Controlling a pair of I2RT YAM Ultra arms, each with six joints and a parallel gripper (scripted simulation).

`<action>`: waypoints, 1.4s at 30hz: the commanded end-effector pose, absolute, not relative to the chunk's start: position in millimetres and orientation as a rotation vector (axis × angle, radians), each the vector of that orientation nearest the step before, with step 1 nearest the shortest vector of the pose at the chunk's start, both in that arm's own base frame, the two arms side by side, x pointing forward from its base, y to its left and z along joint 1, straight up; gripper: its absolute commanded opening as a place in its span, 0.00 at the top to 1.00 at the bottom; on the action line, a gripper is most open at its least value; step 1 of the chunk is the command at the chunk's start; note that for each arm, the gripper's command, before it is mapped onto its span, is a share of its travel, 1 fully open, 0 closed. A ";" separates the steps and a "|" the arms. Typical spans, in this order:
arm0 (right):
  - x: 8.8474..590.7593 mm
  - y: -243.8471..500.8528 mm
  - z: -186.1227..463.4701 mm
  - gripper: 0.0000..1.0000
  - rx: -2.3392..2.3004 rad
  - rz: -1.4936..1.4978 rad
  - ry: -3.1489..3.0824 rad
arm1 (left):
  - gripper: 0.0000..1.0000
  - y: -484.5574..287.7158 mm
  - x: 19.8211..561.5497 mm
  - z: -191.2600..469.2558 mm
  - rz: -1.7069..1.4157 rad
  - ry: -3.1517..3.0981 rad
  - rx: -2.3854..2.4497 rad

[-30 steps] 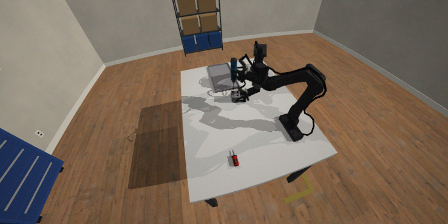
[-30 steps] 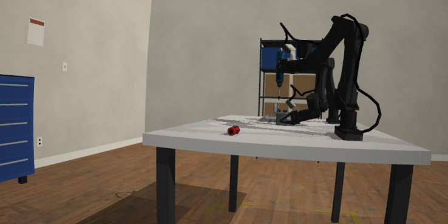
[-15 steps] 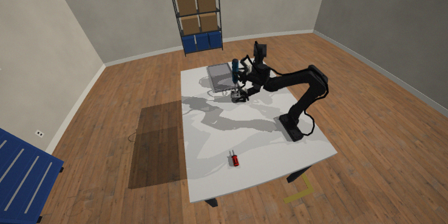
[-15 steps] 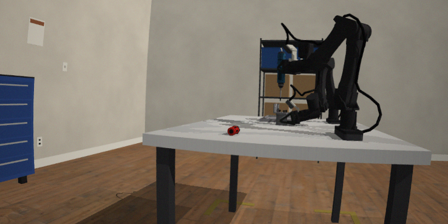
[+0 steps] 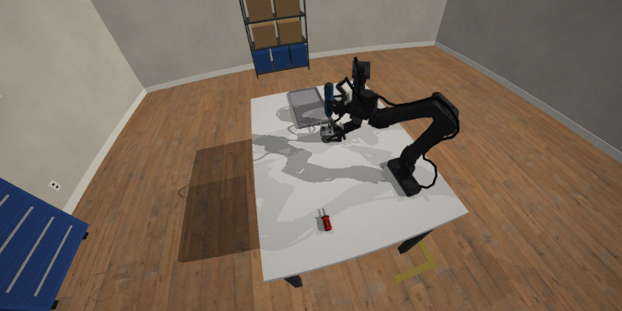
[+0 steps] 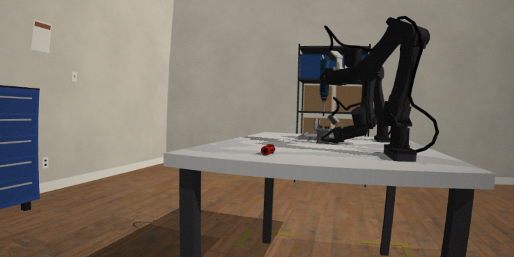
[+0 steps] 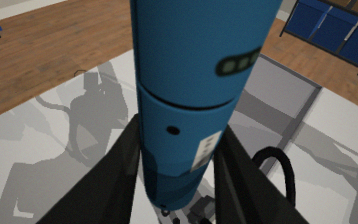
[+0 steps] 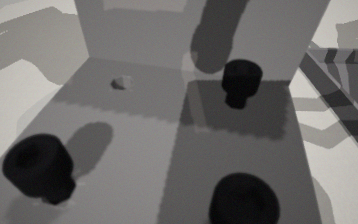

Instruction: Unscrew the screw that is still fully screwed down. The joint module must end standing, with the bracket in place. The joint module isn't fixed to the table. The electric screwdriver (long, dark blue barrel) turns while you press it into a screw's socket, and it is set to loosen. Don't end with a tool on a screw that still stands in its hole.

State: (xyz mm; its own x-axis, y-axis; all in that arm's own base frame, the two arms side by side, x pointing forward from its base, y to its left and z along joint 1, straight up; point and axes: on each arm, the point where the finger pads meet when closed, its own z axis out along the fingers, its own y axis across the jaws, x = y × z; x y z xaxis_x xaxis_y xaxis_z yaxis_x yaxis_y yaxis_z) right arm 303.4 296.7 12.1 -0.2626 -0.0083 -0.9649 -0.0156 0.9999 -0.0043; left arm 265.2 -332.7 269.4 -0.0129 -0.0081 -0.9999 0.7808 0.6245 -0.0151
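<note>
The joint module (image 5: 327,136) stands at the far middle of the table, and it also shows in the exterior view (image 6: 319,127). My right gripper (image 5: 342,130) is low at its side and shut on it. The right wrist view looks down on the grey bracket (image 8: 180,140). Three black screw heads show there: one at the left (image 8: 37,167), one at the back right (image 8: 241,82), one at the front right (image 8: 245,200). A small pale spot (image 8: 121,82) sits at the back left. My left gripper (image 7: 179,123) is shut on the blue electric screwdriver (image 5: 328,99), upright, with its bit (image 6: 323,110) just above the module.
A red-handled screwdriver (image 5: 326,222) lies near the table's front edge. A flat grey tray (image 5: 307,106) lies behind the module. A shelf with boxes (image 5: 272,17) stands by the far wall, and a blue cabinet (image 6: 17,143) stands off to the side.
</note>
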 end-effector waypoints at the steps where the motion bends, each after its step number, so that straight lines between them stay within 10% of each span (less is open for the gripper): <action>1: 304.3 297.5 16.4 0.41 -0.006 0.013 1.829 | 0.58 -325.0 254.3 306.5 -0.737 1.346 0.643; 42: 304.3 297.5 16.4 0.41 -0.006 0.013 1.829 | 0.58 -298.7 233.6 322.5 -0.745 1.315 0.628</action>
